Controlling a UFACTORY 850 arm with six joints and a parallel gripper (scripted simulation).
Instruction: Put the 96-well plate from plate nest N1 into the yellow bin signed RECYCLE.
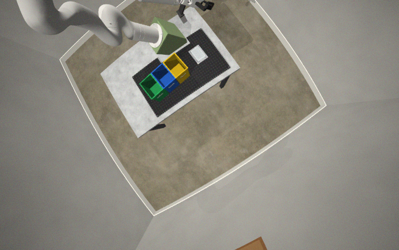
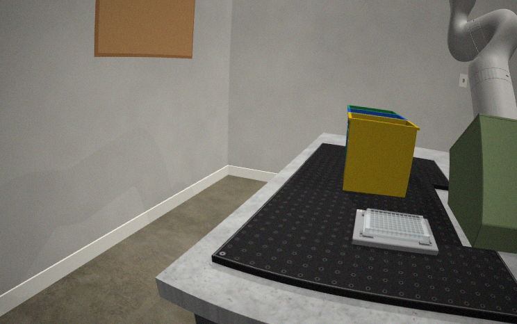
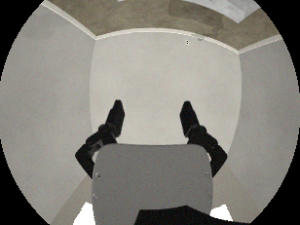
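The clear 96-well plate [image 1: 197, 53] lies in its pale grey nest N1 [image 2: 395, 240] on the black perforated mat; it also shows in the side view [image 2: 395, 224]. The yellow bin [image 1: 175, 67] stands upright just beyond the plate, tall and open-topped in the side view [image 2: 377, 156]. My gripper [image 1: 205, 5] is high up and far from the table, at the top edge of the overhead view. In the wrist view the gripper [image 3: 151, 116] is open and empty, and faces a bare wall. The gripper is out of the side view.
The blue bin [image 1: 163, 76] and the green bin [image 1: 152, 86] stand in a row touching the yellow one. A big olive-green block [image 2: 484, 183] carries the arm's base right beside the nest. The arm [image 1: 88, 20] arches over the table's edge.
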